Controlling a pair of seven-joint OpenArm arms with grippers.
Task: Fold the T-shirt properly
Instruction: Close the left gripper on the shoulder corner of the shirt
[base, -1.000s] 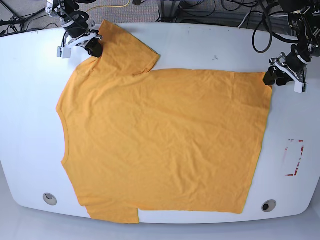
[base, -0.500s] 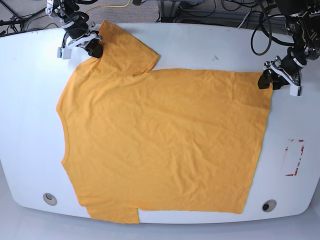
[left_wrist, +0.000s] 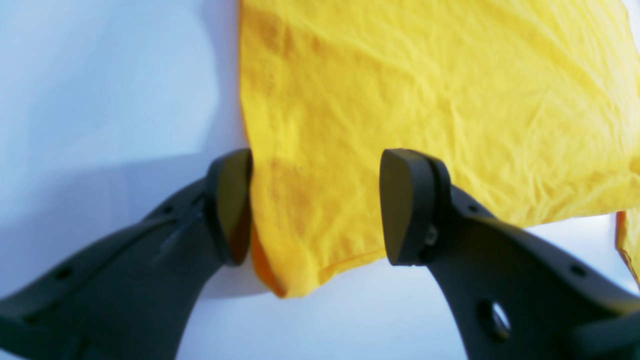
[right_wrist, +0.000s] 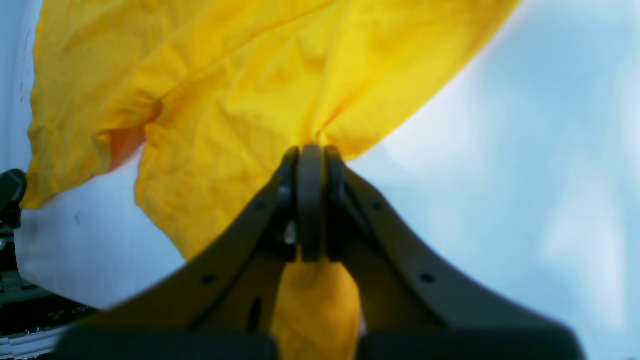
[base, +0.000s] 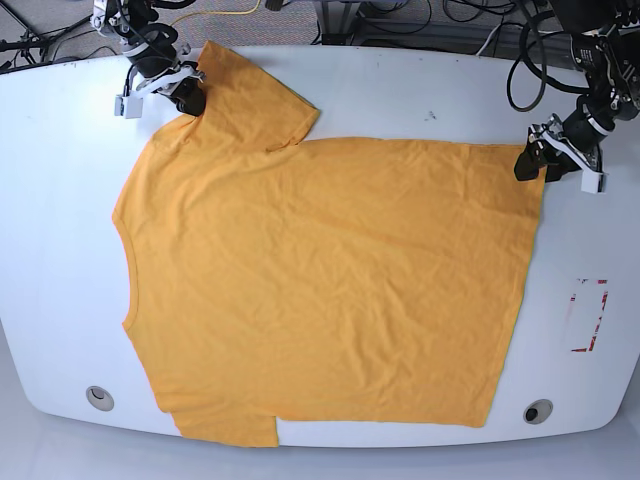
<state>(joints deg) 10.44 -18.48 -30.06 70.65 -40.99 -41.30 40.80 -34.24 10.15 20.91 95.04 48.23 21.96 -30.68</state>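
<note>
The white desk (base: 400, 90) fills most of the base view, and the orange-yellow T-shirt (base: 320, 280) lies spread flat over the greater part of it, wrinkled, with its collar edge toward the left, its hem toward the right, and one short sleeve reaching up to the far left. Its near edge runs close to the near rim of the desk, and a bare strip of desk shows along the right side, where a small red-and-white marker (base: 588, 315) lies. At the far right corner of the shirt sits the left tool (base: 533, 160); in its wrist view the left tool (left_wrist: 315, 210) has its two dark pads spread wide apart, with the corner of the T-shirt (left_wrist: 425, 100) lying between them, one pad just at the cloth's side edge and the other over the cloth. At the far left, the right tool (base: 190, 95) rests at the sleeve; its wrist view shows the right tool (right_wrist: 310, 200) pressed together on a bunched fold of the T-shirt (right_wrist: 225, 100), the cloth gathering into the pinch and a bit of it hanging below the pads.
</note>
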